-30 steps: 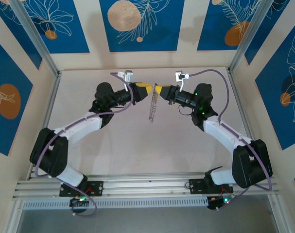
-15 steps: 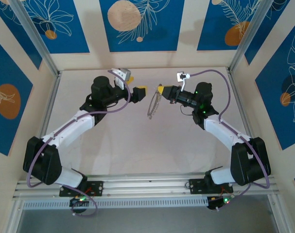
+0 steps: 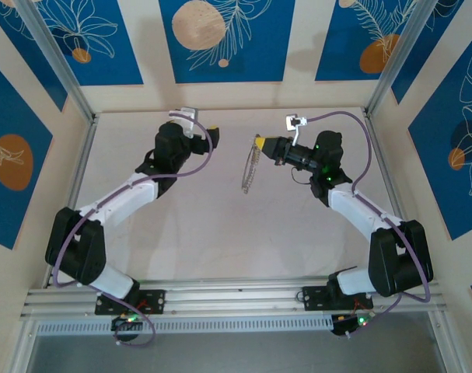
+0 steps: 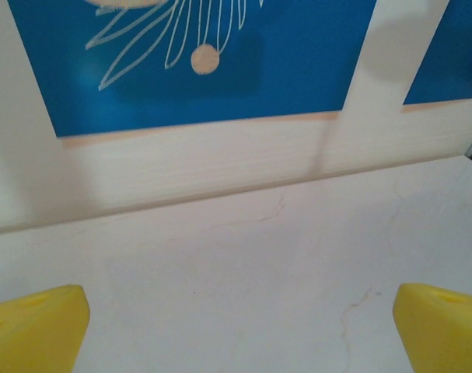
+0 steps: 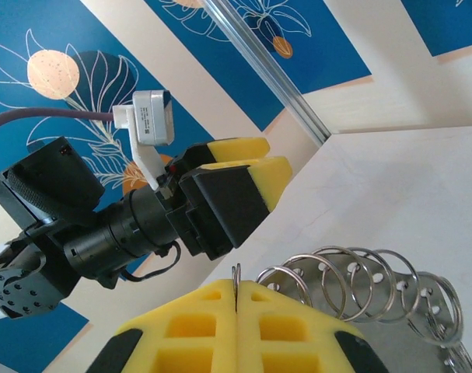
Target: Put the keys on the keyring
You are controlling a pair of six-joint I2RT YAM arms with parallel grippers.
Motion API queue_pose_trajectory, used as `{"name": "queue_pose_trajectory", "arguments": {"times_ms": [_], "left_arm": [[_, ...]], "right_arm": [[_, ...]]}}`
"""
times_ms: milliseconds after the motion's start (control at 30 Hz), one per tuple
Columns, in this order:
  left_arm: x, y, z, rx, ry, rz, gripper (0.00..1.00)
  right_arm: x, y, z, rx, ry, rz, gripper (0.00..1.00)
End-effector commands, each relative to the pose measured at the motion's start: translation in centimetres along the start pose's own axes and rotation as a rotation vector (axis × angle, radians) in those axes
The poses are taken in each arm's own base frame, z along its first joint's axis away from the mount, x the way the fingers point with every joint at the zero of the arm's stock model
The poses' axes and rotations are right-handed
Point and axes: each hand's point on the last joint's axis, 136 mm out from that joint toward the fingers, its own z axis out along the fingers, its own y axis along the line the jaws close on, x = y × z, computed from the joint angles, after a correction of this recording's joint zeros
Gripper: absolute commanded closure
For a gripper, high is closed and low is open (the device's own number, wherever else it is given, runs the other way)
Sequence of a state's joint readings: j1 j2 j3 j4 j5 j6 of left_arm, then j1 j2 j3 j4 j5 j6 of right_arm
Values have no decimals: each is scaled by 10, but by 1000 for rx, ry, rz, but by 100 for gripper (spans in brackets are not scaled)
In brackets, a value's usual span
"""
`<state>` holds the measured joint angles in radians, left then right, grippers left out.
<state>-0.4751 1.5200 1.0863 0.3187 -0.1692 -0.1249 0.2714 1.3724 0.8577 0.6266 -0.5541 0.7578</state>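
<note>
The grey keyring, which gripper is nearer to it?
Right. The right gripper is shut on the keyring; the left gripper, open, sits apart, not touching it.

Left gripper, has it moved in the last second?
Yes. The left gripper opened and backed leftward, nearer the back wall, away from the keyring.

Room on the right of the keyring [image 3: 251,171] was taken up by the right gripper [image 3: 260,143], whose jaws were clamped on the keyring's top. To the left of the keyring, a bare gap was seen before the left gripper [image 3: 211,127], whose jaws were spread wide. Nearer than the keyring, the table [image 3: 220,233] was seen bare. Behind the keyring, a strip of bare table was seen before the back wall [image 3: 228,93].
</note>
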Motion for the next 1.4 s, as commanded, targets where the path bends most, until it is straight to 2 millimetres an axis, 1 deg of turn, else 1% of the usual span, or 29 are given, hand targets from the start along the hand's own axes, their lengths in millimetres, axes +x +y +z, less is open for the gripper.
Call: {"name": "queue_pose_trajectory", "arguments": {"times_ms": [0, 67, 133, 233, 300, 333, 467, 500, 567, 600, 667, 800, 867, 900, 967, 1033, 1100, 1133, 1267, 1367], "left_arm": [[-17, -9, -2, 90, -96, 97, 0], [-20, -17, -2, 134, -99, 140, 0], [-26, -20, 0, 140, -96, 179, 0], [-30, -24, 3, 156, -100, 296, 0], [-28, -27, 7, 164, -105, 388, 0], [-30, -23, 10, 140, -112, 414, 0], [-44, 8, 23, -76, -190, 422, 0], [-45, 10, 25, -90, -199, 444, 0], [-39, 7, 33, -76, -170, 502, 0], [-37, 7, 36, -75, -149, 504, 0], [-32, 4, 41, -47, -105, 505, 0], [-30, -8, 40, 32, -75, 442, 0], [-30, -16, 37, 85, -60, 403, 0], [-28, -21, 36, 119, -42, 383, 3], [-27, -30, 31, 180, -5, 350, 8], [-24, -44, 24, 268, 32, 315, 16], [-21, -58, 16, 357, 58, 283, 26], [-22, -62, 12, 386, 65, 254, 28], [-33, -75, -9, 469, 58, 142, 30], [-45, -90, -35, 572, 54, 64, 32]], "right_arm": [[-6, 10, -4, -26, -10, -49, 100], [-7, 11, -6, -26, -12, -53, 100], [-8, 12, -8, -25, -15, -59, 100], [-11, 14, -10, -27, -17, -69, 100], [-12, 14, -11, -29, -17, -74, 100], [-13, 14, -11, -30, -17, -76, 100], [-17, 16, -12, -37, -15, -91, 100], [-18, 16, -12, -37, -13, -94, 100], [-19, 18, -12, -44, -6, -104, 100], [-19, 18, -12, -45, 0, -108, 100], [-20, 20, -12, -52, 10, -115, 100], [-19, 20, -12, -58, 31, -131, 100], [-18, 21, -11, -66, 47, -143, 100], [-18, 21, -11, -70, 55, -151, 100], [-18, 21, -10, -79, 74, -162, 100], [-18, 21, -10, -89, 91, -168, 100], [-19, 21, -10, -100, 101, -174, 100], [-19, 20, -10, -104, 106, -177, 100], [-18, 19, -9, -114, 136, -185, 100], [-15, 19, -9, -125, 160, -191, 100]]}}
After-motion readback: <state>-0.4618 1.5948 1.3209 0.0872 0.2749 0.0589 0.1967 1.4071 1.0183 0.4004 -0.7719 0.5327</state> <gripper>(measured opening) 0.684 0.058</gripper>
